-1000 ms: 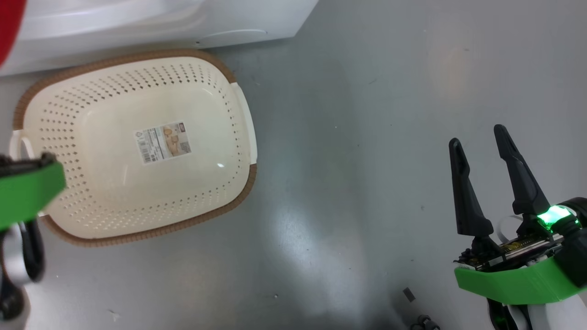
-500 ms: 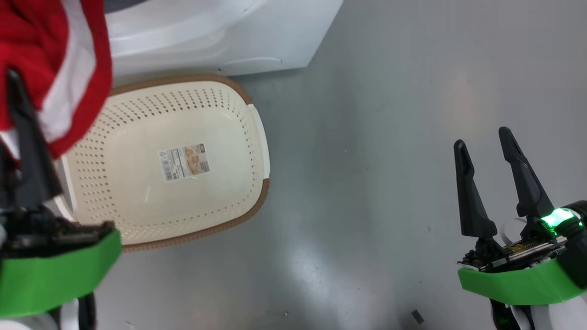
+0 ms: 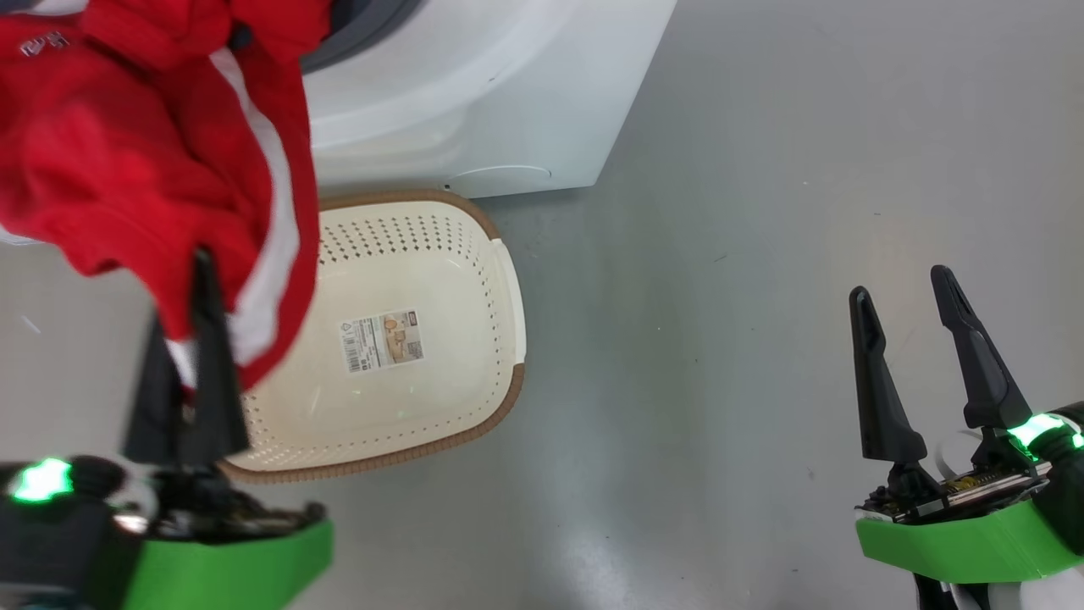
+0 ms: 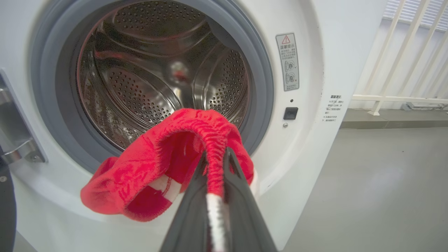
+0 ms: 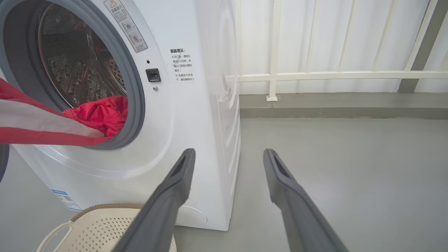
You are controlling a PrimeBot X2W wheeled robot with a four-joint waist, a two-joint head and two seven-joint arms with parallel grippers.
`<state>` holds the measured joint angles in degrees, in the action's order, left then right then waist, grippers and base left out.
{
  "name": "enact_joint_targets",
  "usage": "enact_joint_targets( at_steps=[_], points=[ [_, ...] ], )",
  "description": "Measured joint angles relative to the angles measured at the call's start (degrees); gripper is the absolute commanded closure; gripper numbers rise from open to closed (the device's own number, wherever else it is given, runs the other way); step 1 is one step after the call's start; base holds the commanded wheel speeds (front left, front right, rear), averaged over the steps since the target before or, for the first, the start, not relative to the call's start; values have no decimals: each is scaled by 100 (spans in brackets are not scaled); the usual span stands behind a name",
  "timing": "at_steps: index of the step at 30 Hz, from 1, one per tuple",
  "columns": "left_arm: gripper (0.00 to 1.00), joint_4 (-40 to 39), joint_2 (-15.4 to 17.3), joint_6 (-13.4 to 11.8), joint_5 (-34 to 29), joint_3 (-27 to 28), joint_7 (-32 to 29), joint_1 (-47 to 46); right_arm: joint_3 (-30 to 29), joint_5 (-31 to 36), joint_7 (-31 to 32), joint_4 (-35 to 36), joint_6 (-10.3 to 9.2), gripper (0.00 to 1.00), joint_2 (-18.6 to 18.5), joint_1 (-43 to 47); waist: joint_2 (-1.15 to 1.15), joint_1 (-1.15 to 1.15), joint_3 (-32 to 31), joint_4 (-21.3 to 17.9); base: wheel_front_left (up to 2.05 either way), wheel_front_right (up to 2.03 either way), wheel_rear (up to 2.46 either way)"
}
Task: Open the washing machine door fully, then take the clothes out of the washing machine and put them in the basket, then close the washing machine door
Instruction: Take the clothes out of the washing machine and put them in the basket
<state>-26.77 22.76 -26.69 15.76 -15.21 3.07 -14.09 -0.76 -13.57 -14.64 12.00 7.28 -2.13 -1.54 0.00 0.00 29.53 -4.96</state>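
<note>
My left gripper [image 3: 179,296] is shut on the red clothes [image 3: 127,161], which hang in front of the washing machine [image 3: 474,102] and over the left part of the cream basket [image 3: 508,313]. In the left wrist view the fingers [image 4: 233,175] pinch a red band of the clothes [image 4: 147,175], which trail out over the grey gasket below the steel drum [image 4: 150,77]. The washing machine door is swung aside; a dark sliver of its rim [image 4: 5,210] shows by the hinge. My right gripper [image 3: 902,284] stands open over bare floor, holding nothing.
The basket [image 5: 101,227] sits on the grey floor right in front of the washing machine [image 5: 196,115]. A white railing [image 5: 332,75] and a raised kerb run behind, to the machine's right. Open floor lies around the right gripper [image 5: 228,154].
The head camera has shifted, bringing more of the machine into view. My left gripper has come further into view, drawing the red clothes out over the basket. The right gripper stays open.
</note>
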Motion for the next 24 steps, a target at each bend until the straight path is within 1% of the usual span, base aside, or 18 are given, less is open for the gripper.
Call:
enact_joint_targets(
  at_steps=[2,7,12,16,20,24],
  points=[
    [100,89,-134,11,65,-187,0,144,1,2,0,9,0,0,0,9,0,0,-24,21,0,0,0],
    [100,557,-369,164,335,-498,10,337,2,2,0,12,0,0,0,18,0,0,-16,4,0,0,0],
    [100,1343,-436,334,549,-563,81,337,13,2,0,16,0,0,0,17,0,0,0,-57,0,0,0],
    [100,2029,-582,554,765,-626,133,330,34,-5,0,10,0,0,0,15,0,0,20,-135,0,0,0],
    [100,2820,-646,717,914,-670,283,275,34,-14,0,8,0,0,1,15,0,0,45,-207,0,0,0],
    [100,3669,-826,1039,1116,-715,417,-49,33,-48,0,9,0,0,0,12,0,0,103,-249,0,0,0]
  ],
)
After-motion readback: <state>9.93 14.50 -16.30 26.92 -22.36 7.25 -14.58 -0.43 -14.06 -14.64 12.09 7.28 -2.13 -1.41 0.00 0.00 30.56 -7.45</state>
